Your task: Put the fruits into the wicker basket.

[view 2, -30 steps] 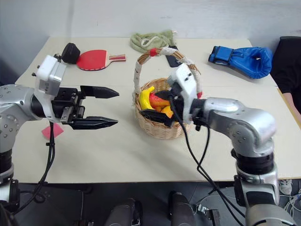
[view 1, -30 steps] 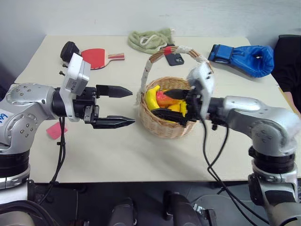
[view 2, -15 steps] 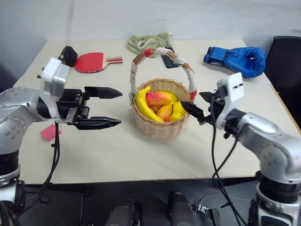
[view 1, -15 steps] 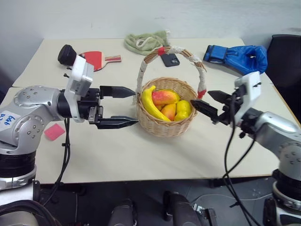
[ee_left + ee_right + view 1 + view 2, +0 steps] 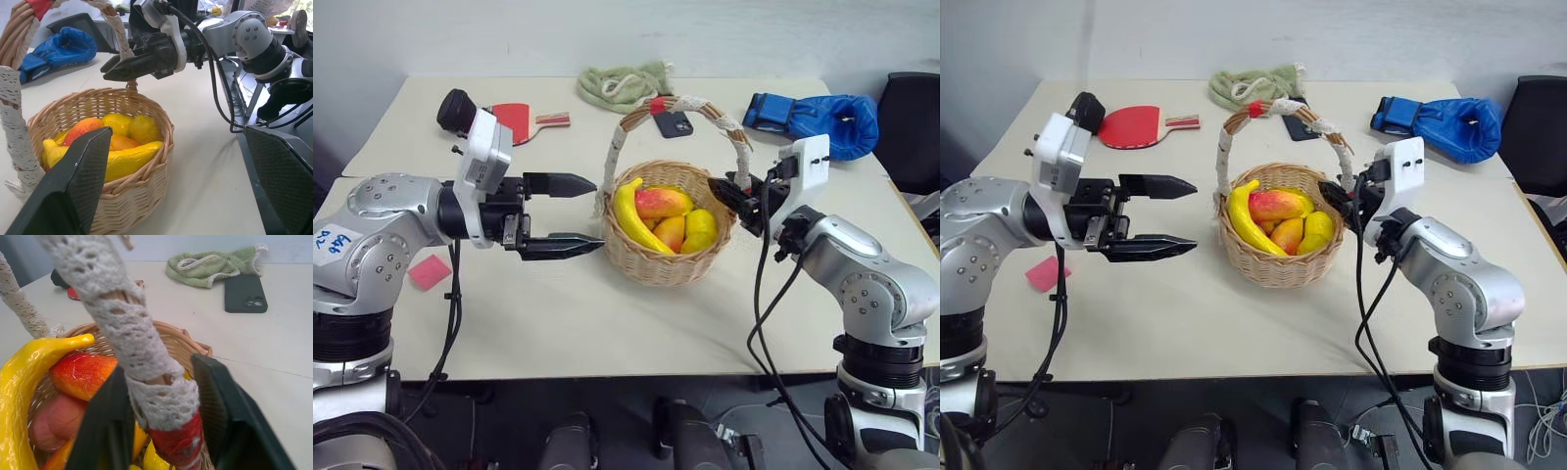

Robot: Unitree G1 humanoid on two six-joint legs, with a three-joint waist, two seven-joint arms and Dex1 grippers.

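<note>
The wicker basket [image 5: 658, 266] stands mid-table with the fruits inside: a curved yellow banana [image 5: 631, 220], a red-to-yellow mango-like piece [image 5: 663, 202], an orange piece [image 5: 670, 233] and a yellow piece [image 5: 701, 228]. My right gripper [image 5: 720, 192] is at the basket's right side, shut on the lower end of the cord-wrapped handle [image 5: 146, 357]; its fingers [image 5: 105, 431] press either side of the handle just above the red binding. My left gripper [image 5: 597, 211] hovers just left of the basket, open, empty, pointing at it.
Behind the basket lie a red paddle [image 5: 514, 117], a green cloth [image 5: 626, 80], a dark phone [image 5: 674, 123] and a blue boxing glove [image 5: 822, 119]. A small pink block [image 5: 429, 271] lies at the left near the table's front edge.
My right gripper pulled out of the basket to the right, then came back in to the handle's right end and shut on it. The left gripper stayed put.
</note>
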